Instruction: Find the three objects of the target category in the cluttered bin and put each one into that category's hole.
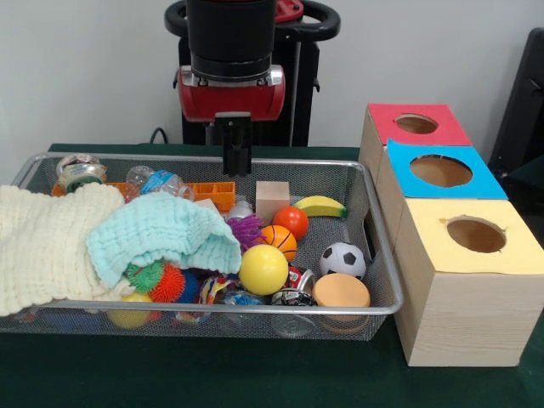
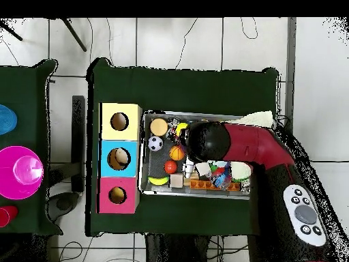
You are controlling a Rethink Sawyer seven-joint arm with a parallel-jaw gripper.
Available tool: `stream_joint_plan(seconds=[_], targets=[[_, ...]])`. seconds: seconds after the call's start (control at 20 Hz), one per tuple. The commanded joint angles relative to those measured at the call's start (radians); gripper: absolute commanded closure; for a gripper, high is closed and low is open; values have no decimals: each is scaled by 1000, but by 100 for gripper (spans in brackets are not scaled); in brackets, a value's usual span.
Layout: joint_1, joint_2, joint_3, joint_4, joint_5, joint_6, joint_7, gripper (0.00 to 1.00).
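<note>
Pincer above the bin

We cannot tell if it is apart or together; it hangs high to search, with the balls near the 3 holes, soccer ball nearest.

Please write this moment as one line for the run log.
claw: above wire bin middle, holding nothing, state unclear | clutter: soccer ball, banana, cloths | boxes: three holes, nothing seen inside

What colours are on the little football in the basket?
The football is white with black patches, like a soccer ball. It shows best in the front view.
</note>
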Motion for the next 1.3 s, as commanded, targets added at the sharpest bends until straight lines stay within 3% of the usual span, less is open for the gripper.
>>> stream_joint_plan(seconds=[0.05, 0.65, 1.3], targets=[[-40, 35, 122, -81, -73, 176, -292, 100], [-90, 76, 188, -198, -110, 295, -350, 100], [-131, 123, 236, -296, -172, 358, -394, 100]])
